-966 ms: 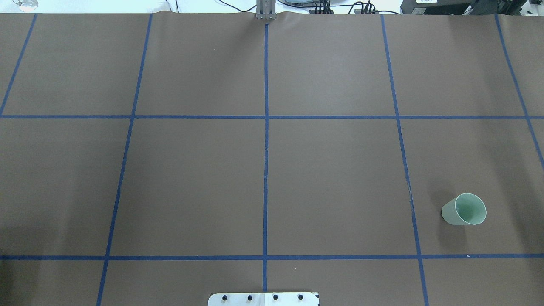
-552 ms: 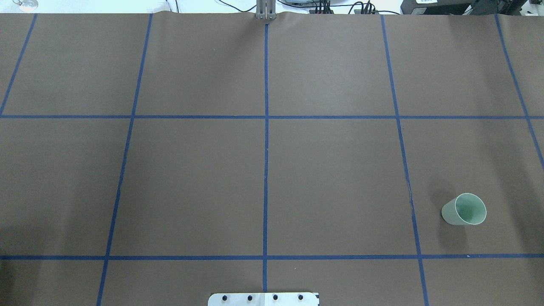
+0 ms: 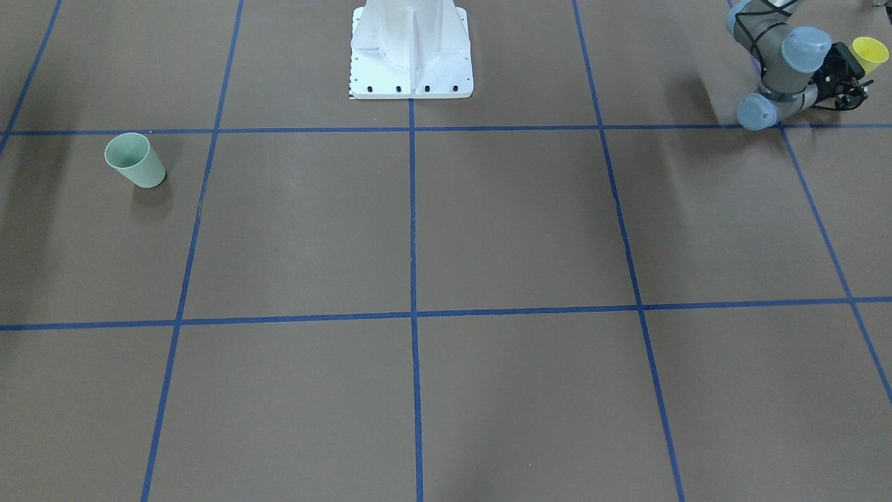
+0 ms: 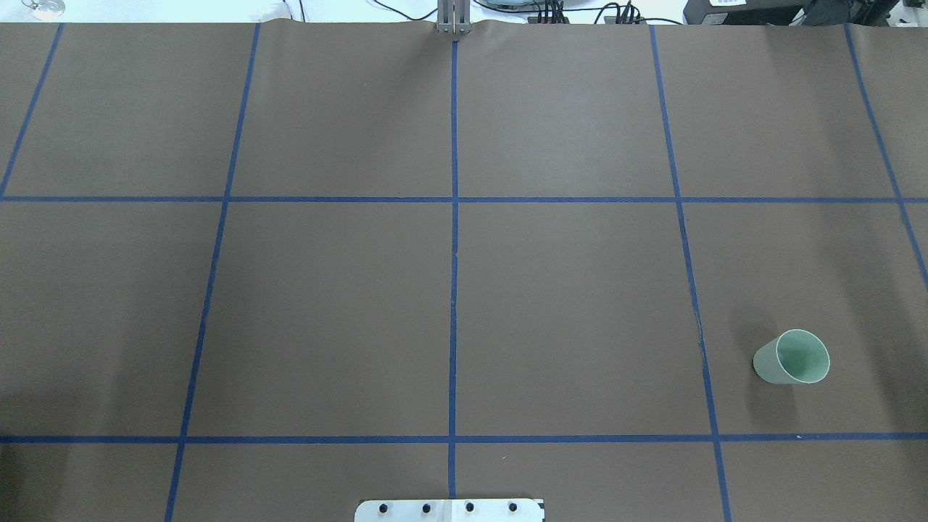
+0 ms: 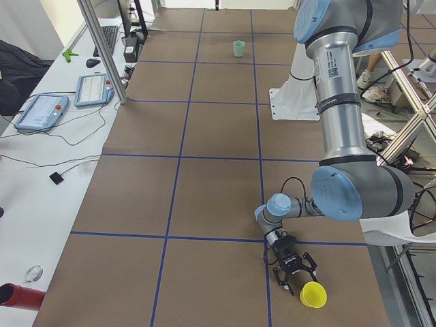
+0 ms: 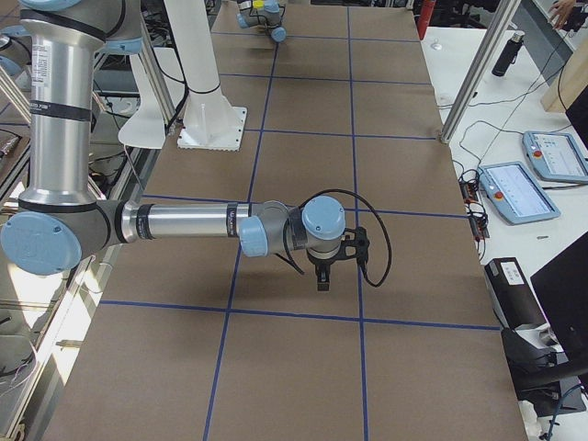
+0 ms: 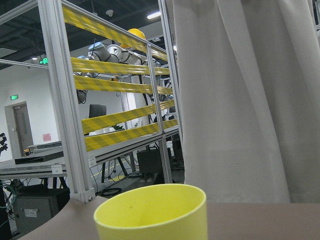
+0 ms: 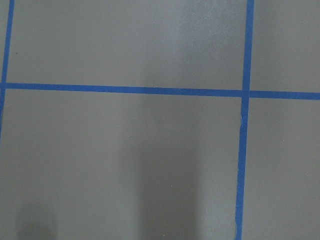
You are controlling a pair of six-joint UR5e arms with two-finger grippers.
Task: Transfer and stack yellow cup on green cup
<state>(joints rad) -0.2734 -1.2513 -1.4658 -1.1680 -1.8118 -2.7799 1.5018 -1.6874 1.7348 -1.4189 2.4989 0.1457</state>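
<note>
Left gripper (image 5: 298,281): low over the table (image 4: 326,312) at the robot's far left end, lying almost level. Jaws look spread and hold nothing.

Yellow cup (image 5: 313,295): upright, just beyond the fingertips, not yet between them as far as the side view shows. The left wrist camera has its rim close ahead, low in frame.

Right gripper (image 6: 323,280): hangs pointing down over bare brown table, mid-table on the robot's right. Cannot tell how its jaws stand, as only the side view shows it.

Green cup (image 4: 794,357): upright, alone, on the robot's right side, well apart from the yellow cup.

Risks, as judged:
- The yellow cup is light and stands near the table's end. A fingertip nudging its wall before the jaws straddle it could tip it or push it off the edge.
- A grip near the rim of a tapered, smooth wall could slip.
- The carry is long, so a hand-over is likely, and the cup could drop there.
- An off-centre descent could topple the green cup.

Against the earlier overhead frames: no change. The green cup sits in the same spot, and no arm enters that view.
</note>
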